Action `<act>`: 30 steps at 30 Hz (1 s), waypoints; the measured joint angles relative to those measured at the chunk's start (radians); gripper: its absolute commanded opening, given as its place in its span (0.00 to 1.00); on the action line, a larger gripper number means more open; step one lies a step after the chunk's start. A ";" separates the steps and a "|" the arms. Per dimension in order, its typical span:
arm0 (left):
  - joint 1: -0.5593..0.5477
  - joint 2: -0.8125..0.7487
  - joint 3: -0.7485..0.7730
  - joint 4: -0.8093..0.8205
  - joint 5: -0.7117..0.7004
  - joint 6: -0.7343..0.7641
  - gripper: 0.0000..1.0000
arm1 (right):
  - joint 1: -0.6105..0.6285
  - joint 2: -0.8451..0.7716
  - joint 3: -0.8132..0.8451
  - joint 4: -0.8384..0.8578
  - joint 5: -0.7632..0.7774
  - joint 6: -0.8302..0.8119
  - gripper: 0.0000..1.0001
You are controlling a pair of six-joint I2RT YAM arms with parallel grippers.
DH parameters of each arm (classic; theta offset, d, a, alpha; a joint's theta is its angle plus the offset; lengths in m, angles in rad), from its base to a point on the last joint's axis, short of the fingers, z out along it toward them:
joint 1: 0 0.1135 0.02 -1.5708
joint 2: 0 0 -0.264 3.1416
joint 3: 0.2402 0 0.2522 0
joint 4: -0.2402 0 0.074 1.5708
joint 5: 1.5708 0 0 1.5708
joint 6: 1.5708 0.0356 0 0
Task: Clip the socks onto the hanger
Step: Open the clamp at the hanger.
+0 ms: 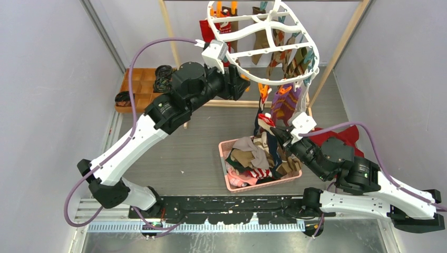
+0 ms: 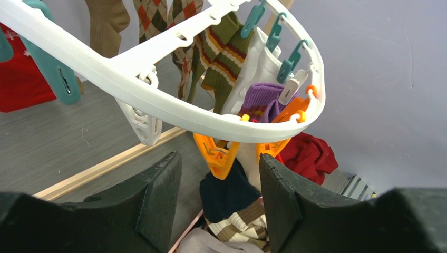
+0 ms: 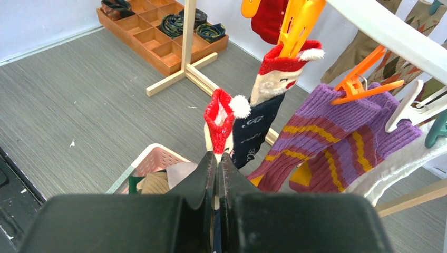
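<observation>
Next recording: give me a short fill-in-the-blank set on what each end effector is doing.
The right end effector is shut on a red-capped Santa fabric sock near the ____ plastic basket.
The left end effector stands open, facing an ____ plastic clip peg.
That peg hangs from the ____ plastic oval hanger.
Missing: pink; orange; white.

No legible txt/labels; white marks on navy sock (image 3: 252,129) unreadable.

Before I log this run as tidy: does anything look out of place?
Only a red cloth lies crumpled on the table, right of and outside the pink basket holding the loose socks. Nothing looks spilled or broken.
</observation>
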 measured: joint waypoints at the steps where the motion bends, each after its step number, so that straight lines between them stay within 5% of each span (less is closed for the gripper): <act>1: 0.004 0.006 0.000 0.000 0.004 -0.001 0.57 | 0.000 0.000 0.000 0.000 0.000 0.000 0.01; 30: 0.029 0.092 0.002 0.086 0.099 -0.052 0.54 | 0.000 -0.001 0.000 0.000 0.007 -0.004 0.01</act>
